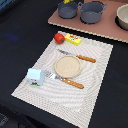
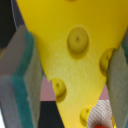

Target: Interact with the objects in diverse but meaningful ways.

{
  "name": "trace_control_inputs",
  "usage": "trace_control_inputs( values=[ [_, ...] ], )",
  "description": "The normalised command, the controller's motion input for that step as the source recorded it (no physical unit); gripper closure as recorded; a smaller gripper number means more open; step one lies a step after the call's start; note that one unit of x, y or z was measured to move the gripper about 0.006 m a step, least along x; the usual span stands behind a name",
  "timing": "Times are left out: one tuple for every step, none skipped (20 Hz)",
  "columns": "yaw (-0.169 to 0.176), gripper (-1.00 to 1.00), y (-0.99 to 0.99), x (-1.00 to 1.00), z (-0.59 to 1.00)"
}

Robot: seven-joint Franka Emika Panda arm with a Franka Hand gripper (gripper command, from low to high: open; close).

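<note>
In the wrist view a holed yellow cheese wedge point(image 2: 75, 50) fills the frame. My gripper point(image 2: 70, 80) is shut on it, with one grey-and-teal finger point(image 2: 20, 75) on each side of it. Neither arm nor gripper shows in the exterior view. There the red tomato point(image 1: 59, 37) and the yellow rectangular box point(image 1: 73, 39) lie at the striped placemat's point(image 1: 95, 80) far edge. The white-blue milk carton point(image 1: 35, 76) stands at the mat's edge on the exterior view's left. Two grey pots point(image 1: 69, 9) point(image 1: 93, 11) stand on a pink board point(image 1: 85, 25). The frying pan is out of view.
A round tan plate point(image 1: 67, 65) sits mid-mat between a toy knife point(image 1: 80, 58) and a toy fork point(image 1: 67, 81) with orange handles. A pale bowl point(image 1: 123, 17) stands on the board at the exterior view's right. The table is dark.
</note>
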Motion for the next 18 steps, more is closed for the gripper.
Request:
trace_control_inputs(
  values=[
    [0.000, -1.00, -0.10, -0.09, -0.22],
    [0.000, -1.00, -0.08, -0.10, -0.20],
    [0.000, -1.00, -0.07, -0.09, -0.21],
    [0.000, -1.00, -0.07, -0.10, -0.21],
    [0.000, -1.00, -0.07, -0.12, -0.22],
    [0.000, -1.00, -0.05, -0.11, -0.23],
    [0.000, -1.00, -0.06, -0.11, -0.22],
    [0.000, -1.00, -0.07, -0.14, -0.22],
    [0.000, -1.00, -0.05, -0.13, -0.22],
    [0.000, -1.00, -0.06, -0.13, -0.20],
    [0.000, -1.00, -0.05, -0.13, -0.21],
    [0.000, -1.00, -0.05, -0.13, -0.21],
    [0.000, -1.00, -0.05, -0.13, -0.20],
    [0.000, -1.00, -0.06, -0.16, -0.20],
    [0.000, -1.00, -0.05, -0.16, -0.19],
    [0.000, -1.00, -0.07, -0.19, -0.19],
    [0.000, -1.00, -0.08, -0.19, -0.19],
    [0.000, -1.00, -0.09, -0.18, -0.17]
  ],
)
